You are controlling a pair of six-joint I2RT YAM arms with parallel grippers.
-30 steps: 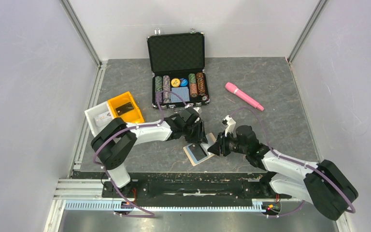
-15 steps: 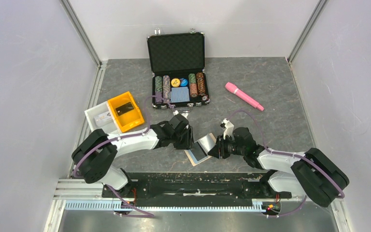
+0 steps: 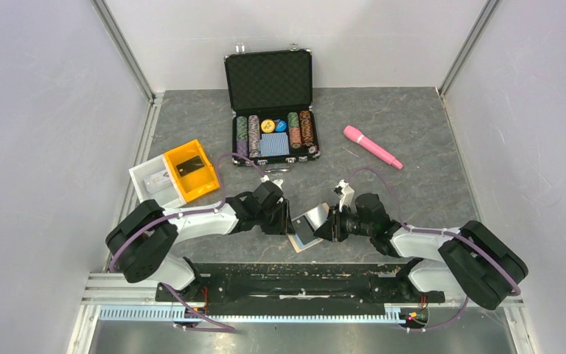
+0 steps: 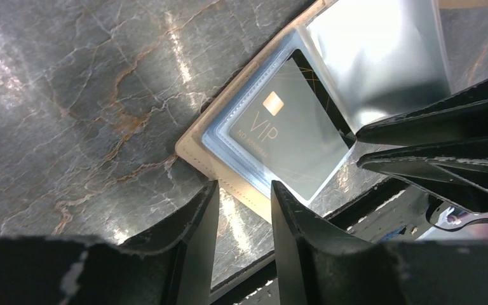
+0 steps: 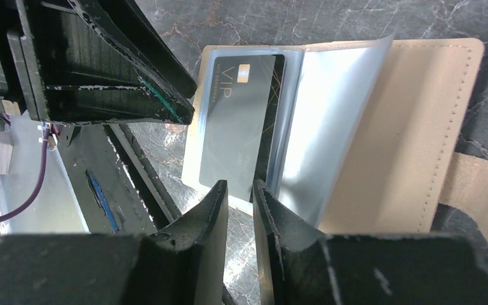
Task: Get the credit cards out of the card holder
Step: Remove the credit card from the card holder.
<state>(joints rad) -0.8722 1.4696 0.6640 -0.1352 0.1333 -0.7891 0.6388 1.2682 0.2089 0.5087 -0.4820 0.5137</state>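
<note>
card holder open near desk edge, card not yet out

small tan leather-like bifold card holder (image 5: pixel 413 114) lies open on the grey marbled desk (image 3: pixel 413 147), near its front edge, between both arms. dark "vip" credit card (image 5: pixel 238 121) sits in a see-through pocket, with a clear plastic sleeve page (image 5: pixel 333 121) raised beside it. left end effector (image 4: pixel 243 187) is narrowly open and empty at the holder's corner. right end effector (image 5: pixel 240 185) is almost closed at the pocket's lower edge; cannot tell if it nips it. risk: pinching pocket with card would drag the holder off the edge. the end effectors nearly meet, so they could collide. open room lies toward the far side.
</note>
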